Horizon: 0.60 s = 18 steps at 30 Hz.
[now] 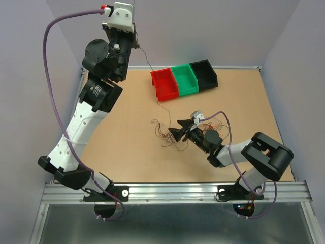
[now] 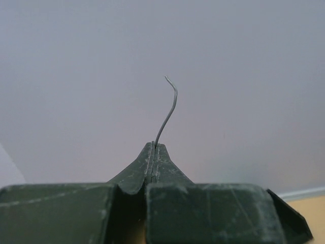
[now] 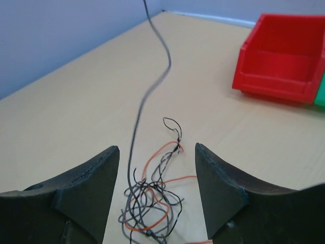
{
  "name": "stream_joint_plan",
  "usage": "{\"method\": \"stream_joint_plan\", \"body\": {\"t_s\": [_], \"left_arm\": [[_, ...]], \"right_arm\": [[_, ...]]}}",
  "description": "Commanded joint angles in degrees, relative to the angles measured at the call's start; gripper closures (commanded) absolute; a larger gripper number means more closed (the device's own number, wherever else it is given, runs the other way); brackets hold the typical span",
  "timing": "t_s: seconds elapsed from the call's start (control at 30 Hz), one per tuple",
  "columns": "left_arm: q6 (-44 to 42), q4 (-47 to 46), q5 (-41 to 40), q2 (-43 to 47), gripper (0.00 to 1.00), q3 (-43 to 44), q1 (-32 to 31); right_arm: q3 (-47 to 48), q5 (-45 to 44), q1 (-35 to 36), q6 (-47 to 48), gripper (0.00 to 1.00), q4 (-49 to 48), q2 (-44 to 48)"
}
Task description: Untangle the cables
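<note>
**Desk:** Where do the cables [image 1: 165, 133] lie?

**Photographer:** In a loose curly clump of orange-red and dark wires on the table [image 1: 127, 147], a little right of centre. They sit nearer than the row of three bins and well apart from it. The red bin [image 1: 164, 84] is on the left, the green bin [image 1: 185, 79] is in the middle and the black bin [image 1: 204, 74] is on the right.

**Desk:** And the two pincers?

**Photographer:** The left gripper [image 2: 153, 147] is raised high at the far left, clenched on a single dark strand [image 2: 170, 107] whose bent tip pokes out past its fingertips. From there the strand slants down, passing over the left side of the red bin, into the clump. The right gripper [image 3: 156, 148] hangs low over the table with its jaws released and spread. The near part of the clump lies between its fingers [image 3: 91, 178], which grasp nothing.
</note>
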<state>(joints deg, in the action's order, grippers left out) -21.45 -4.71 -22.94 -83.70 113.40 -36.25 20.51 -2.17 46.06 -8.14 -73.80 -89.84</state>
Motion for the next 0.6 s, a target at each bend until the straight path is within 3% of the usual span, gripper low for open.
{"method": "stream_joint_plan", "body": {"t_s": [0.0,0.1,0.23,0.57], "left_arm": [[4.4,-5.05,7.29,6.62,1.0,-4.68,0.21],[5.81,-3.64,9.14,7.67,1.0,-6.0,0.21],[5.55,-3.29,8.79,7.85,1.0,-6.18,0.22],[4.14,-1.36,7.56,6.36,1.0,-2.49,0.21]], "right_arm": [[1.36,6.74,-0.1,1.37,0.34,-6.73,4.14],[5.74,8.85,-0.01,1.99,0.36,-0.24,5.38],[10.86,12.1,-0.1,1.55,0.3,4.53,3.19],[15.87,17.91,-0.1,-3.89,0.26,6.3,-1.65]]}}
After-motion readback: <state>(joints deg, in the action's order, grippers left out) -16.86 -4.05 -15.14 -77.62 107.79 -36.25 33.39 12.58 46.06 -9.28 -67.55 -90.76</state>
